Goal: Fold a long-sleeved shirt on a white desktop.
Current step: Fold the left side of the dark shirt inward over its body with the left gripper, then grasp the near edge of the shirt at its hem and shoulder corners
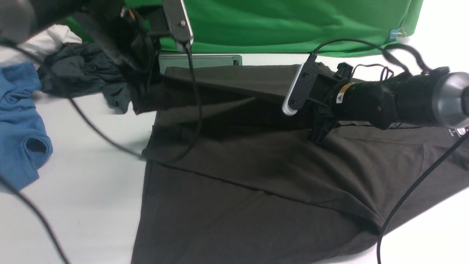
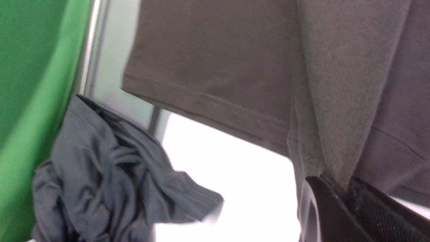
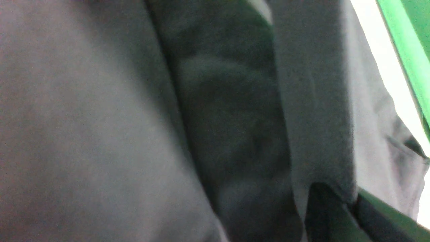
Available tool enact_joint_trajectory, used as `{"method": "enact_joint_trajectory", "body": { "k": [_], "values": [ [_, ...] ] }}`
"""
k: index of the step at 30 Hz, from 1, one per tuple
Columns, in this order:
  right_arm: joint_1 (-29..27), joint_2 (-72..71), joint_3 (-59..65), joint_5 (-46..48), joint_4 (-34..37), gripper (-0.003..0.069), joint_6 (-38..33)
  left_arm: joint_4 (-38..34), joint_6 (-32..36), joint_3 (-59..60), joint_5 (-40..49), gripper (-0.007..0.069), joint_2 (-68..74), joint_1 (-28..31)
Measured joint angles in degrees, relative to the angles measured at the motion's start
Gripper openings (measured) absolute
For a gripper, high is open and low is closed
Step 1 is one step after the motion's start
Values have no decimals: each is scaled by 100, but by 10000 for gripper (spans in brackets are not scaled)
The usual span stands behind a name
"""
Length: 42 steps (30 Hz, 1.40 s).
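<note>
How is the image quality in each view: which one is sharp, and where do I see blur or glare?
Front view: mostly sharp, evenly lit; only the left arm is blurred, with soft shadows on the shirt. Left wrist view: slightly smeared, the desktop blown out to white. Right wrist view: dim and the blurriest, almost all shirt.

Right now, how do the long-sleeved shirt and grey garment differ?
The long-sleeved shirt is brownish-black, large, mostly spread; the grey garment teal-grey, smaller, bunched. The left gripper and right gripper pinch the shirt, not the grey garment. Both lie on the white desktop.
</note>
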Motion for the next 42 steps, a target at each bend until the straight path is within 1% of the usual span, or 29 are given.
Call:
{"method": "enact_joint_trajectory", "body": {
  "k": [4, 5, 6, 12, 16, 19, 21, 22, 23, 24, 25, 26, 27, 28, 29, 30, 31, 32, 33, 34, 35, 36, 37, 38, 39, 40, 41, 42],
  "values": [
    [0, -84, 0, 621, 0, 18, -177, 259, 0, 832, -416, 35, -286, -157],
    [0, -91, 0, 657, 0, 18, -178, 269, 0, 867, -433, 35, -297, -174],
    [0, -97, 0, 911, 5, 18, -219, 312, 0, 1148, -550, 35, -357, -243],
    [0, -103, 0, 1586, 15, 18, -284, 414, -17, 1839, -668, 35, -381, -564],
    [0, -103, 0, 1876, 15, 18, -296, 474, -94, 2120, -770, 35, -386, -774],
    [0, -107, 0, 2077, 10, 19, -296, 395, -324, 2204, -759, 36, -386, -881],
    [0, -129, 0, 2210, 11, 44, -296, 189, -471, 2210, -703, 41, -386, -900],
    [0, -154, 0, 2262, 11, 69, -296, 109, -496, 2210, -650, 46, -386, -900],
    [0, -161, 0, 2271, 11, 69, -296, 93, -496, 2210, -637, 49, -386, -900],
    [0, -222, 0, 2304, 10, 118, -290, -2, -512, 2210, -543, 65, -386, -900],
    [0, -243, 0, 2311, 10, 146, -289, -20, -518, 2210, -517, 71, -386, -900],
    [0, -382, 0, 2337, 10, 246, -273, -123, -524, 2210, -447, 114, -386, -900],
    [0, -468, 0, 2381, 10, 309, -259, -165, -523, 2210, -416, 148, -386, -900],
    [0, -486, 0, 2391, 10, 321, -259, -166, -523, 2210, -409, 164, -386, -900],
    [0, -628, 0, 2498, 10, 407, -244, -217, -555, 2210, -353, 227, -386, -900],
    [0, -650, 0, 2516, 10, 418, -244, -233, -555, 2210, -341, 237, -386, -900],
    [0, -821, 0, 2634, 10, 486, -191, -300, -620, 2210, -235, 314, -386, -900],
    [0, -1013, 0, 2725, 10, 527, -100, -331, -676, 2210, -110, 384, -392, -900],
    [0, -1166, 0, 2785, 4, 541, 77, -354, -738, 2210, -30, 443, -406, -900],
    [0, -1200, 0, 2797, 4, 542, 77, -368, -739, 2210, -16, 465, -419, -900],
    [0, -1401, 0, 2917, -3, 542, 365, -430, -796, 2210, 64, 527, -466, -900],
    [0, -1682, 0, 3112, -8, 524, 716, -495, -894, 2215, 226, 575, -550, -900],
    [0, -1720, 0, 3145, -10, 521, 773, -530, -909, 2222, 247, 584, -580, -900],
    [0, -1861, 0, 3306, -10, 501, 990, -585, -951, 2248, 334, 593, -630, -912],
    [0, -2210, -7, 3795, -10, 436, 1578, -763, -1021, 2423, 479, 587, -852, -1010],
    [0, -2247, -7, 3844, -10, 429, 1642, -799, -1035, 2451, 491, 579, -906, -1025],
    [0, -2454, 17, 4118, -10, 390, 1974, -913, -1042, 2648, 530, 552, -1078, -1146],
    [0, -2597, 58, 4267, -10, 370, 2163, -966, -1042, 2763, 541, 524, -1160, -1241]
  ]
}}
